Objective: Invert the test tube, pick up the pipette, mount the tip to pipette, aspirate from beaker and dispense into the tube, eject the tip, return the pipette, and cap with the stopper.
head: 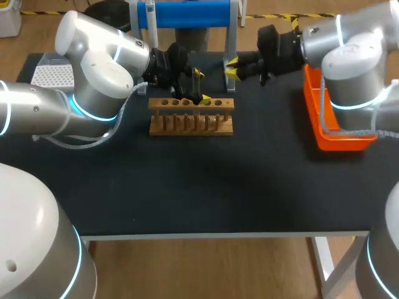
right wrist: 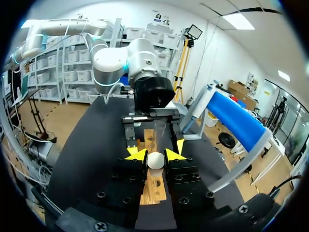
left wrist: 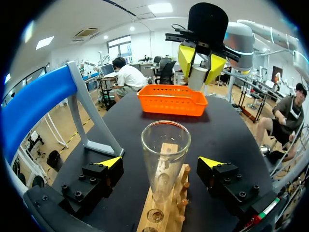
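The left arm and right arm are being shown as rounded silver-grey casings, banded at the joints in glowing cyan, with pale cables being looped alongside. The left gripper and right gripper are being seen as black, screw-studded blocks tipped in yellow.

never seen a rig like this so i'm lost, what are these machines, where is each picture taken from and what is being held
These are two robot arms, the left arm and the right arm, at a black table. One picture looks down from above and behind them; the other two come from a camera on each wrist, looking along its fingers. On the table stand a wooden rack, an orange basket, a blue-barred stand and a white perforated box. The left end effector is open, with a glass tube standing in the rack between its fingers, untouched. The right end effector is shut on a small white stopper.
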You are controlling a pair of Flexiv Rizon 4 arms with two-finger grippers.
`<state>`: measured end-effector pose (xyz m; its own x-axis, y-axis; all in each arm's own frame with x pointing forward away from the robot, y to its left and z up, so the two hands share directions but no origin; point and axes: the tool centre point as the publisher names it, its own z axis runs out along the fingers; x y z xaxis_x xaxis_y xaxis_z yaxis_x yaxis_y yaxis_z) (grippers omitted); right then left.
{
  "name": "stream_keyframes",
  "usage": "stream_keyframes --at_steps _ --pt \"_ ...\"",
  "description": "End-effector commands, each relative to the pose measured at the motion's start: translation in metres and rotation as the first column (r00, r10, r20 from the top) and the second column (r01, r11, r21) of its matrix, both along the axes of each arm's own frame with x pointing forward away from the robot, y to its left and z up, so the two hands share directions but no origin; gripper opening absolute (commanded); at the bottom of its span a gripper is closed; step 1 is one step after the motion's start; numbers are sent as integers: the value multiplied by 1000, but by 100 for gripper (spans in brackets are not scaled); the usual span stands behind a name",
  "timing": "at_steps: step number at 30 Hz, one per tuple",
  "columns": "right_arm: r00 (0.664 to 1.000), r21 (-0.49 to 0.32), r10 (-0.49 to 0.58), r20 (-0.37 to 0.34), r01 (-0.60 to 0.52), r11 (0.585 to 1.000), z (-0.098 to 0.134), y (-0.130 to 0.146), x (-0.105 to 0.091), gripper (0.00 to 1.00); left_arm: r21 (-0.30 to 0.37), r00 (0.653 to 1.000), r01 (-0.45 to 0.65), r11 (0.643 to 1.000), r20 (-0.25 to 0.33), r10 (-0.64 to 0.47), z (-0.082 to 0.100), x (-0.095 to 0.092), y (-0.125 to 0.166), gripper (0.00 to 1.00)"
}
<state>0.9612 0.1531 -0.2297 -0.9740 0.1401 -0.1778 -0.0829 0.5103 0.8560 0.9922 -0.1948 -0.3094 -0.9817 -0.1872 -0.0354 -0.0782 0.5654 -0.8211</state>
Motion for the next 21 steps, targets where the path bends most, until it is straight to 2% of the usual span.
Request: stream_keyframes --at_steps 1,21 --pt "995 -49 78 -56 -81 996 6 10 8 0 2 1000 2 1000 -2 -2 0 1 0 100" --pt "985 -89 145 -99 -154 984 13 51 18 0 2 1000 2 1000 -2 -2 0 1 0 100"
